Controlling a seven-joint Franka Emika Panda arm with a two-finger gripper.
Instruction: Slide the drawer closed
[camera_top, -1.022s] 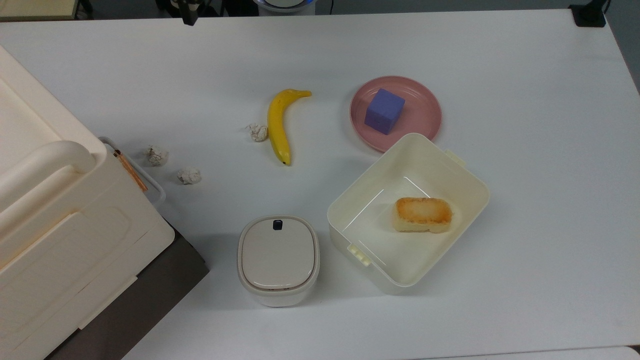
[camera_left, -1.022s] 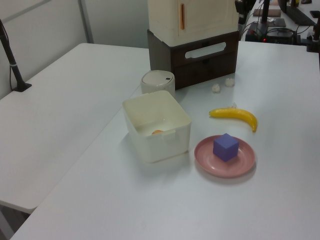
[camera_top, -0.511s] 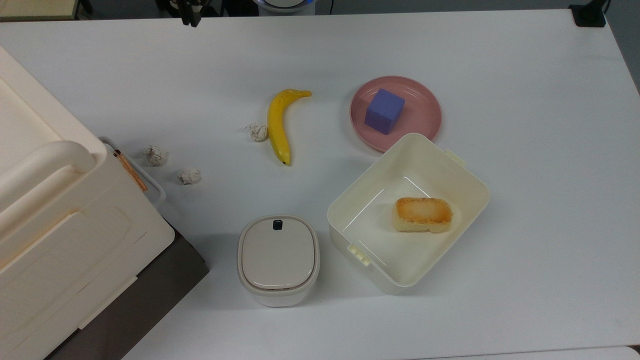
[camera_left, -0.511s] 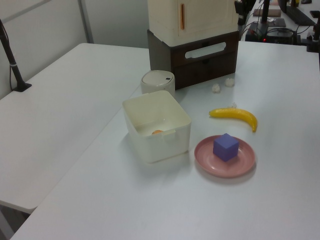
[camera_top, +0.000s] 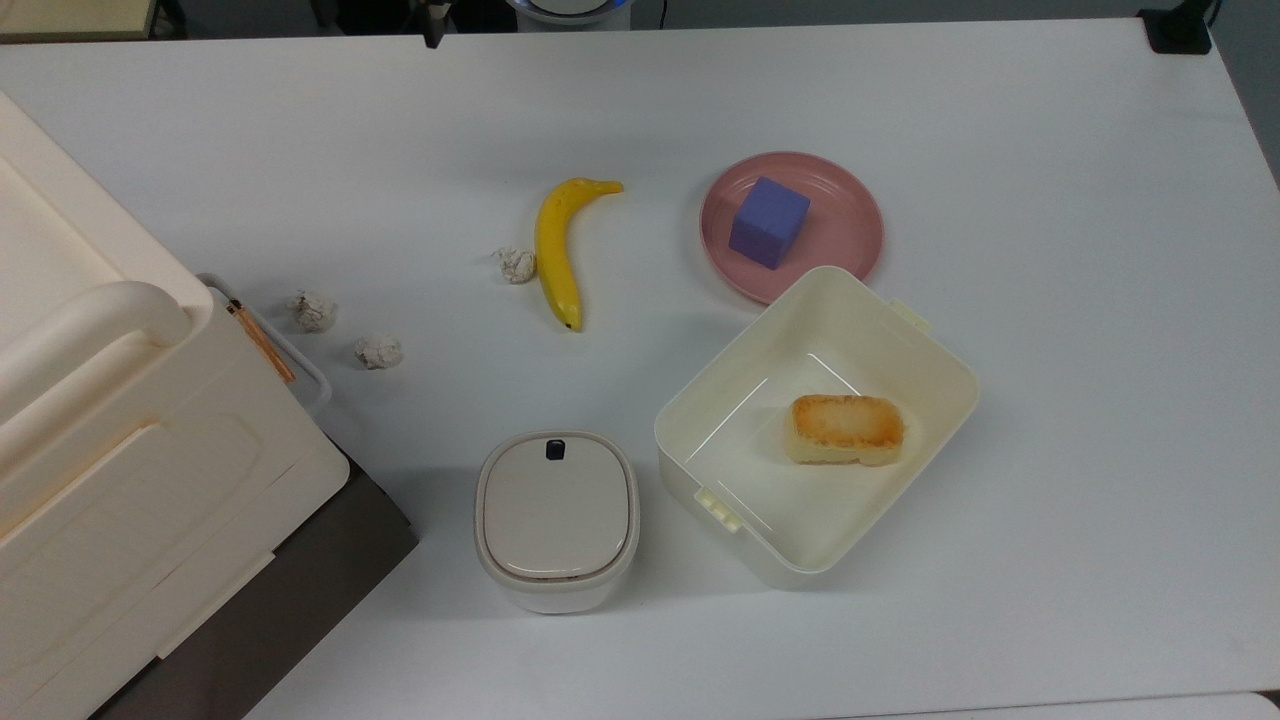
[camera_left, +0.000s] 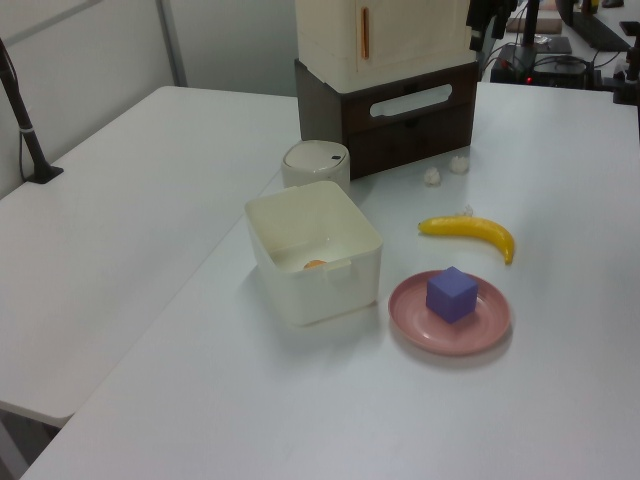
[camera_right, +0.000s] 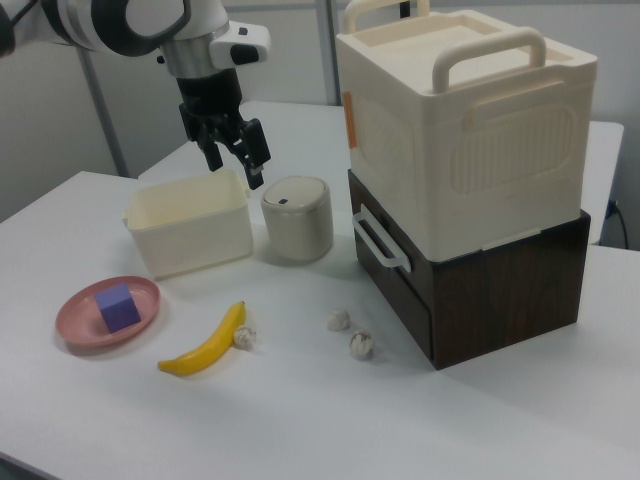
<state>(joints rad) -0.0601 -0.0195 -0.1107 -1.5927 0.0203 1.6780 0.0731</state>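
Taking the open cream box (camera_top: 818, 425) as the landmark and working from the near edge of the top view outward: one lidded cream canister (camera_top: 556, 519) stands just beside the box, on the top view's left. Inside the box lies one browned bread piece (camera_top: 846, 429). Just past the box sits one pink plate (camera_top: 840, 235), its rim close against the box's far corner, and one purple cube (camera_top: 768, 221) rests on the plate. One banana (camera_top: 557, 249) lies beyond the box toward the top view's left, with a crumpled white ball (camera_top: 516, 265) touching it. Two more paper balls (camera_top: 377, 351) lie well apart from the box, near the cabinet, which makes three in all.

One dark brown cabinet (camera_right: 500, 280) stands at the far side of the canister from the box, carrying one cream crate (camera_right: 465, 125) with rounded handles. The drawer (camera_right: 392, 258) is in the cabinet's front, its white loop handle (camera_right: 379, 240) facing the paper balls; its panel sits flush with the cabinet front.

There is one gripper (camera_right: 232, 152). In the right view it hangs in the air above the box's far edge, fingers (camera_right: 256, 156) spread apart, holding nothing and touching nothing. All of it rests on one white table (camera_top: 1050, 300).
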